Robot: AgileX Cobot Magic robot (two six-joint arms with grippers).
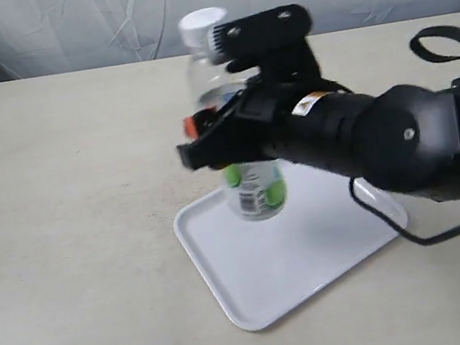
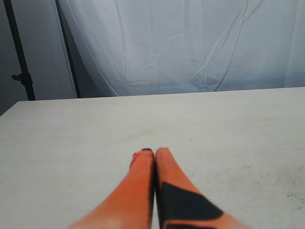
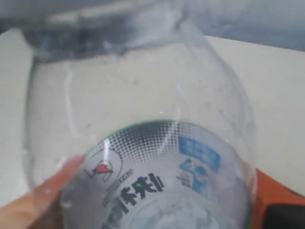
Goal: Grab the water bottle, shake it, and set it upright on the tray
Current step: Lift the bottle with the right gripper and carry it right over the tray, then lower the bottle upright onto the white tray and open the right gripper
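Note:
The water bottle (image 1: 254, 188), clear with a white cap and a white-and-green label, hangs upright in the air above the far part of the white tray (image 1: 264, 276). My right gripper (image 1: 207, 137) is shut on the bottle's middle, the black arm reaching in from the right. In the right wrist view the bottle (image 3: 143, 138) fills the picture, with an orange finger (image 3: 33, 202) on one side and another at the opposite edge. My left gripper (image 2: 155, 152) shows only in its own view, orange fingers pressed together, nothing between them, over bare table.
The beige table (image 1: 61, 208) lies around the tray. A black cable (image 1: 449, 230) trails from the right arm beside the tray's right edge. White curtain hangs behind the table, and a dark stand (image 2: 19, 52) is at the back.

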